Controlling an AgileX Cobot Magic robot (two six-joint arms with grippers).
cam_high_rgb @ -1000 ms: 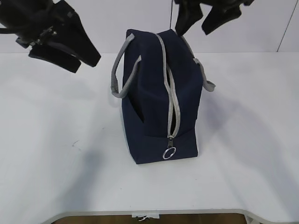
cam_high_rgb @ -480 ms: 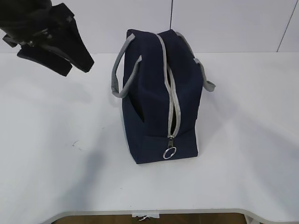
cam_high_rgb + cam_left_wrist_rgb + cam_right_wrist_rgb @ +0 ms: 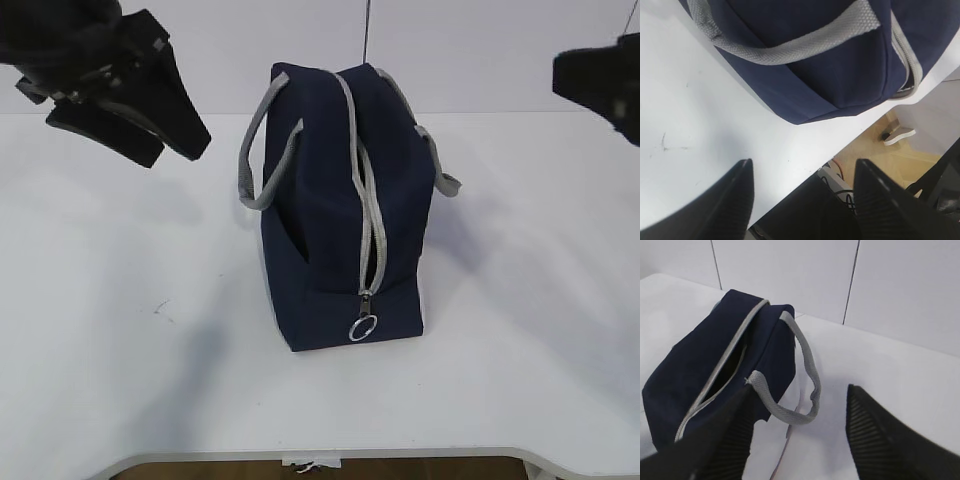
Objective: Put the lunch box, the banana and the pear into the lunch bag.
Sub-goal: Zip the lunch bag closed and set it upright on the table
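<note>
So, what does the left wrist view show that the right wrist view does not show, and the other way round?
Only the left wrist view shows the table's near edge, with the floor and cables below it, and some small dark marks on the tabletop. Only the right wrist view shows the panelled wall behind the table. Both views show the navy lunch bag, part of its grey zipper, one of its grey handles, the white table, and an open end effector holding nothing. The lunch box, banana and pear appear in neither.
</note>
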